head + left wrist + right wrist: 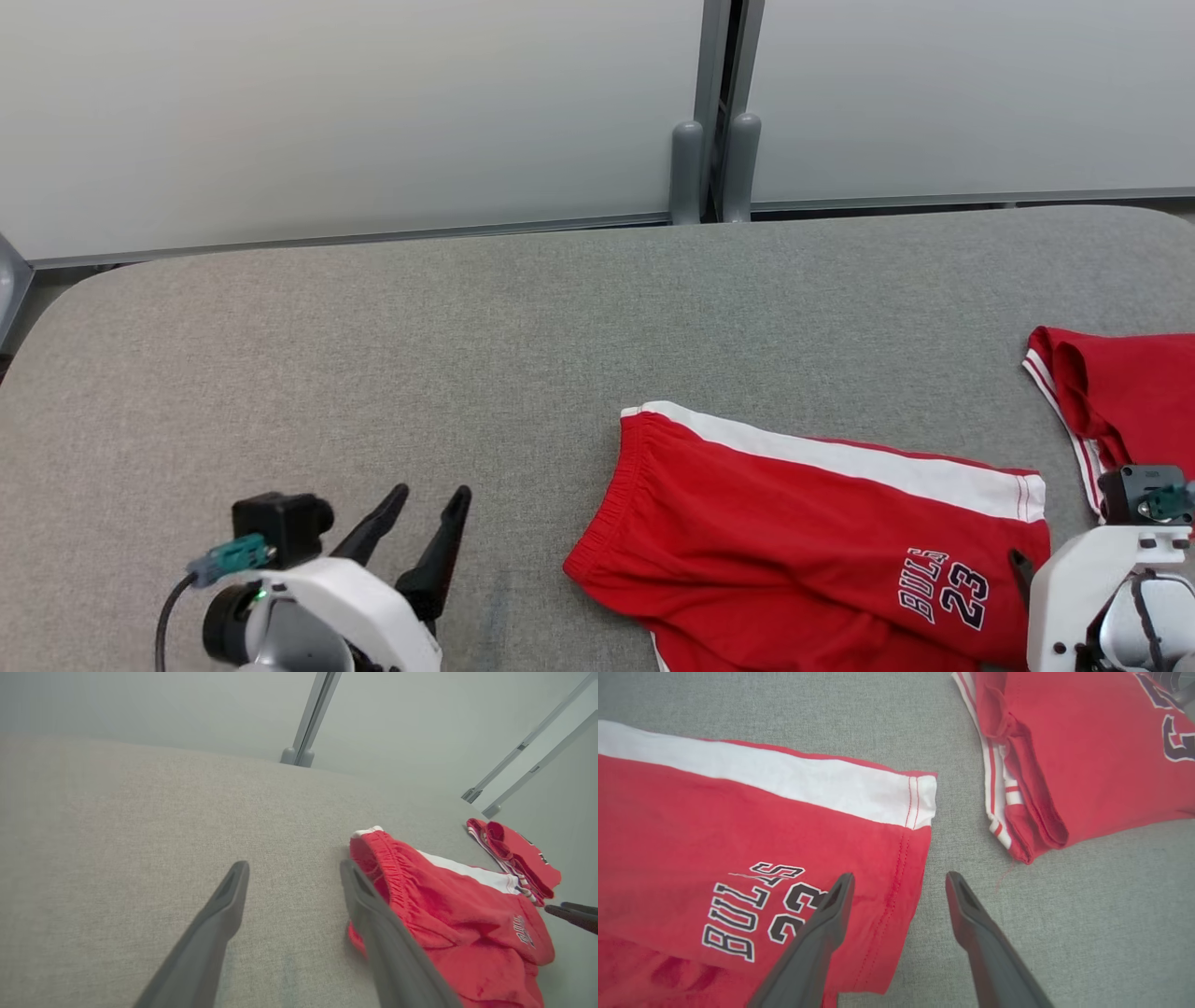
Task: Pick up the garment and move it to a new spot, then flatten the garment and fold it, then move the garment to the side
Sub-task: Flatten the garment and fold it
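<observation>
The shorts [803, 541] run lengthwise between the spread right gripper [899, 877], straddling the leg hem [915, 858], and the spread left gripper [431, 492], beside the waistband [611, 495].

Glossy white shells [359, 602] cover both wrists, each carrying a black camera block [280, 525] with a teal plug [231, 556] (a dark cable [161, 625] loops off the left one). The fingers [437, 558] are long, dark and tapered.

Grey padded table [373, 373], frosted wall panels [327, 112]
</observation>
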{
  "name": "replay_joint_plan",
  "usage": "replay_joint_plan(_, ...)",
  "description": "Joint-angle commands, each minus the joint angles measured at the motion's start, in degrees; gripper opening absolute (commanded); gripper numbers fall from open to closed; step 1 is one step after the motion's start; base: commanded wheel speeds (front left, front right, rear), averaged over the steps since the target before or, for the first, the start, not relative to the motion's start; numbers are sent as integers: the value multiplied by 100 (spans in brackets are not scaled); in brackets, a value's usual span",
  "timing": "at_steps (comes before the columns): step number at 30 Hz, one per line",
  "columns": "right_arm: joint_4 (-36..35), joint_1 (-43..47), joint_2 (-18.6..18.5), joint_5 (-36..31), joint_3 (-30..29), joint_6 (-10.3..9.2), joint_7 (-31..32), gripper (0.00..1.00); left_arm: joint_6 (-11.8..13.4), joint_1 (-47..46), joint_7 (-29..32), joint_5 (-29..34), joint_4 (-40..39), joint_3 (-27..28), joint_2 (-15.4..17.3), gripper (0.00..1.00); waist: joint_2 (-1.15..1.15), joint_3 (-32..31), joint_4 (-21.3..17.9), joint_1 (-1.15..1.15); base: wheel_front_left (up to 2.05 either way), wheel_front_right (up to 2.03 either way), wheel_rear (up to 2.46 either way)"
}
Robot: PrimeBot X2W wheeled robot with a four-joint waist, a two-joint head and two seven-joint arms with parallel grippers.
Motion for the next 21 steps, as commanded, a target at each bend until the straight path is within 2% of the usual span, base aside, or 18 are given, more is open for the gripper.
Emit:
replay_joint_plan(1, -108, 84, 10, 64, -26, 1, -61, 100, -88, -224, 152, -97, 105, -64, -54, 100, 0, 4, -23, 0, 0, 0, 0)
replay_joint_plan(4, -367, 183, 27, 136, -34, 1, -114, 100, -172, -687, 554, -385, 531, -143, -320, 100, 0, 36, -107, 0, 0, 0, 0)
replay_joint_plan(11, -765, 252, 35, 472, 198, 1, -128, 100, -54, -1776, 1343, -998, 1975, -85, -1001, 100, 0, 243, -558, 0, 0, 0, 0)
replay_joint_plan(14, -799, 156, 36, 516, 263, 1, -175, 100, 30, -2140, 1517, -1213, 2505, 55, -1135, 100, 0, 351, -793, 0, 0, 0, 0)
replay_joint_plan(21, -795, -13, 36, 490, 422, 1, -291, 100, 222, -2777, 1949, -1434, 3244, 236, -1157, 100, 0, 568, -1165, 0, 0, 0, 0)
